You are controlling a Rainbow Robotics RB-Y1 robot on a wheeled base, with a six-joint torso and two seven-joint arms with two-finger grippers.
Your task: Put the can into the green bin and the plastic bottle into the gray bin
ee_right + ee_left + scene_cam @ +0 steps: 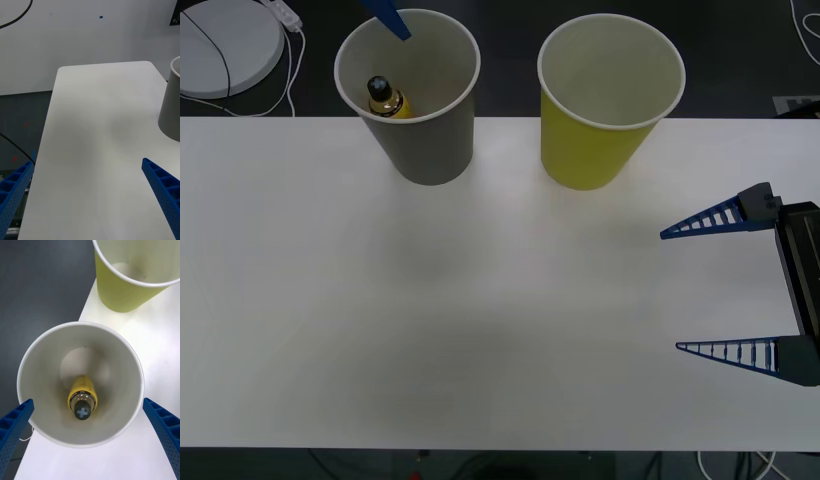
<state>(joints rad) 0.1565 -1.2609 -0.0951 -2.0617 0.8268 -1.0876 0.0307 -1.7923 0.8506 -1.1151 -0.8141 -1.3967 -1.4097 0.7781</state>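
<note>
White table (480, 330), round white disc (225, 45) with black cable beyond its far-left corner

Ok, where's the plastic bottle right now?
The plastic bottle lies inside the gray bin, at the table's far left in the front view, directly below the open left gripper.

Plastic bottle (82, 401) inside gray bin (425, 150).
</note>
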